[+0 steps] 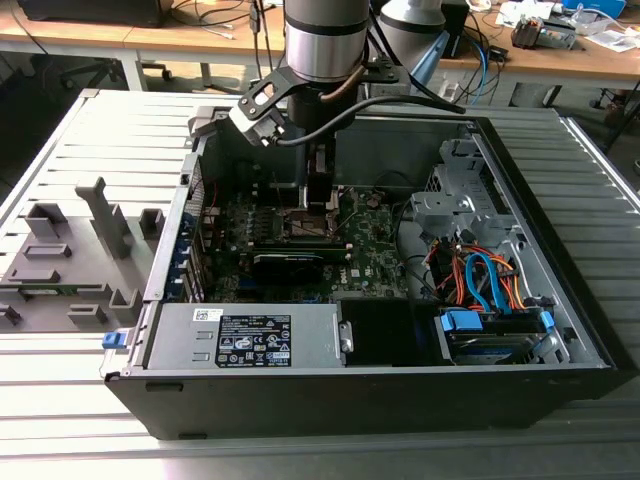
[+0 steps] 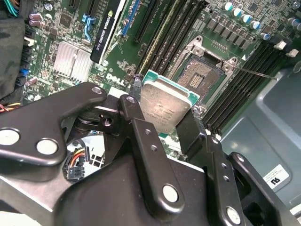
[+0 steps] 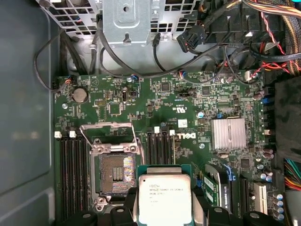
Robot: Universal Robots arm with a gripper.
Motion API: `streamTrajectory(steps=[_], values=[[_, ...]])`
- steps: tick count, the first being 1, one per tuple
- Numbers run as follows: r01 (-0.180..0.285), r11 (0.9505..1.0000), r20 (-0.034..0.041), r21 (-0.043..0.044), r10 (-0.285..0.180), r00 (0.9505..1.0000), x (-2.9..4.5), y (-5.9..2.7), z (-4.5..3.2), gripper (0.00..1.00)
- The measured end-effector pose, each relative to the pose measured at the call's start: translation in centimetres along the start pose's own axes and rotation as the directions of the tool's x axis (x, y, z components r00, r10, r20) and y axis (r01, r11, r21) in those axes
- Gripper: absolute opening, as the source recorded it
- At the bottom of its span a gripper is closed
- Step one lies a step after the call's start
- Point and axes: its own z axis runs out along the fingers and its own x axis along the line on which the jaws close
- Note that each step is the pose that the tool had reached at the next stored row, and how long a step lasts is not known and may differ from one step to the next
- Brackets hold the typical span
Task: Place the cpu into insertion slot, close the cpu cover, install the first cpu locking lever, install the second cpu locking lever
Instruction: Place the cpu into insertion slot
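Note:
My gripper point(image 2: 165, 126) is shut on the cpu point(image 2: 164, 106), a small square chip with a silver-grey top and a green edge, clamped by two opposite sides. The first wrist view has the cpu point(image 3: 164, 197) hanging above the green motherboard, just beside the insertion slot point(image 3: 115, 174), in my gripper point(image 3: 164, 209). The insertion slot point(image 2: 200, 77) lies open and bare, with its dark contact field showing. The cpu cover point(image 3: 108, 134), a thin metal frame, stands swung up at one edge of the slot. In the exterior view my gripper point(image 1: 318, 200) hovers low over the insertion slot point(image 1: 300, 226) inside the case.
Black memory slots point(image 3: 70, 174) flank the insertion slot on both sides. A finned heatsink point(image 3: 228, 134) and a graphics card point(image 2: 108, 33) sit nearby. Cable bundles point(image 3: 244, 42) and a metal drive cage point(image 3: 127, 19) crowd one end of the open case point(image 1: 560, 350). A thin lever wire point(image 2: 256, 72) juts out.

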Motion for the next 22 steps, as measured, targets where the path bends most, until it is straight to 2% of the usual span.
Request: streamTrajectory(steps=[9, 22], values=[[0.0, 1.0, 0.0, 0.0, 0.0, 1.0, 0.3, -0.08, 0.11, 0.54], [0.005, 1.0, -0.0005, -0.0001, -0.005, 1.0, 0.37, -0.26, 0.83, 0.54]])
